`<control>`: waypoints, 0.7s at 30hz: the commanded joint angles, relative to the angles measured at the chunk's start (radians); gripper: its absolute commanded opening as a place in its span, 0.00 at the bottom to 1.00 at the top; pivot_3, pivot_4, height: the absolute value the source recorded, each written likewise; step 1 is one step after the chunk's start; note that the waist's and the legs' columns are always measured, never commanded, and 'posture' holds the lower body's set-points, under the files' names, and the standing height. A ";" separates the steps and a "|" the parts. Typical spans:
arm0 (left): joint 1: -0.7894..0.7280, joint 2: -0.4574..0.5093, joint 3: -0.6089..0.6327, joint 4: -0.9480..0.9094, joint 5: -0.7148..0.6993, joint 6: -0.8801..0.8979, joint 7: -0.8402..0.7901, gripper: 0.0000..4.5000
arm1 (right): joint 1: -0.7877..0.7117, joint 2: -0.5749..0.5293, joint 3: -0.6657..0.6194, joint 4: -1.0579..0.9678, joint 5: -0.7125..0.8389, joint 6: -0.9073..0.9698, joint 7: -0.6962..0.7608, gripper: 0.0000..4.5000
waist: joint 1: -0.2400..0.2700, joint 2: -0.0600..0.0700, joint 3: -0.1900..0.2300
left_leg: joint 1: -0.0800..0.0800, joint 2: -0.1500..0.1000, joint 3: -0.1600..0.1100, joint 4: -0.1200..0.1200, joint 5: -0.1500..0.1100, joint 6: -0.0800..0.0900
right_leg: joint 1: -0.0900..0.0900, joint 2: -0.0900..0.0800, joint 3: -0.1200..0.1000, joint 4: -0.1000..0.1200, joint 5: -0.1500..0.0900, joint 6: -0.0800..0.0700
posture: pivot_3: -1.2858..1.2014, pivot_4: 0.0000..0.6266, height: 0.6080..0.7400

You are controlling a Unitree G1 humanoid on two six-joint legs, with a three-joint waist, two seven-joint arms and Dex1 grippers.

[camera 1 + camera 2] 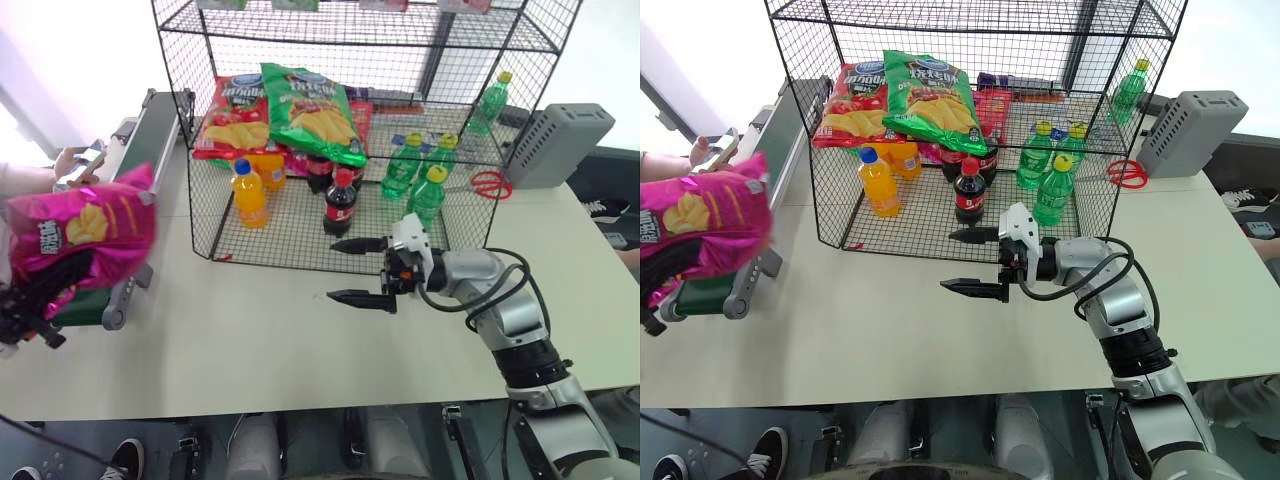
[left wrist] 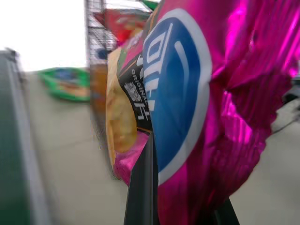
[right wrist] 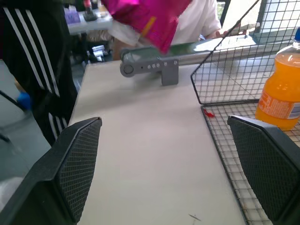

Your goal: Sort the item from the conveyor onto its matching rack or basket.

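Observation:
The item, a shiny magenta-pink chip bag (image 1: 85, 235) with a round blue logo (image 2: 178, 89), hangs in the air at the far left, over the near end of the conveyor (image 1: 150, 130). My left gripper (image 1: 30, 310) is shut on the bag's lower edge, and one black finger (image 2: 143, 187) presses against its front. My right gripper (image 1: 335, 270) hovers open over the table's middle, pointing left, just in front of the rack (image 1: 280, 235). Nothing lies between its fingers (image 3: 75, 154).
The rack's bottom tier holds an orange bottle (image 1: 248, 195), a cola bottle (image 1: 340, 205) and green bottles (image 1: 405, 165), the tier above it a red chip bag and a green chip bag. Red scissors (image 1: 490, 184) and a grey box (image 1: 560, 140) lie right. A person's hand (image 1: 75, 165) rests beside the conveyor.

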 commanded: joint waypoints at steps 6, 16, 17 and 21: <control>-0.128 -0.012 -0.194 -0.129 -0.496 0.315 0.033 0.01 | 0.013 -0.084 -0.106 -0.170 0.364 0.450 0.008 1.00 | 0.013 0.000 0.000 | 0.001 -0.001 0.000 0.000 0.000 0.000 | 0.002 0.000 0.000 -0.001 0.000 -0.001 | 0.52 0.24 1.00; -0.488 -0.103 -0.521 -0.029 -0.565 0.435 0.073 0.01 | -0.005 -0.112 -0.205 -0.192 0.604 0.700 -0.040 1.00 | 0.007 0.000 0.000 | 0.002 -0.002 0.000 0.000 0.000 0.000 | 0.002 0.002 0.002 0.000 0.000 -0.001 | 0.52 0.24 1.00; -0.526 -0.124 -0.548 -0.013 -0.554 0.440 0.080 0.01 | -0.013 -0.104 -0.217 -0.188 0.640 0.728 -0.062 1.00 | 0.008 0.000 0.000 | 0.002 -0.002 0.000 0.000 0.000 0.000 | 0.003 0.002 0.002 0.000 0.000 -0.001 | 0.52 0.24 1.00; -0.619 -0.158 -0.582 0.053 -0.504 0.471 0.069 0.01 | -0.027 -0.110 -0.226 -0.213 0.718 0.794 -0.087 1.00 | 0.008 0.000 0.000 | 0.001 -0.002 0.000 0.001 0.000 0.000 | 0.003 0.002 0.002 -0.001 0.000 0.000 | 0.52 0.24 1.00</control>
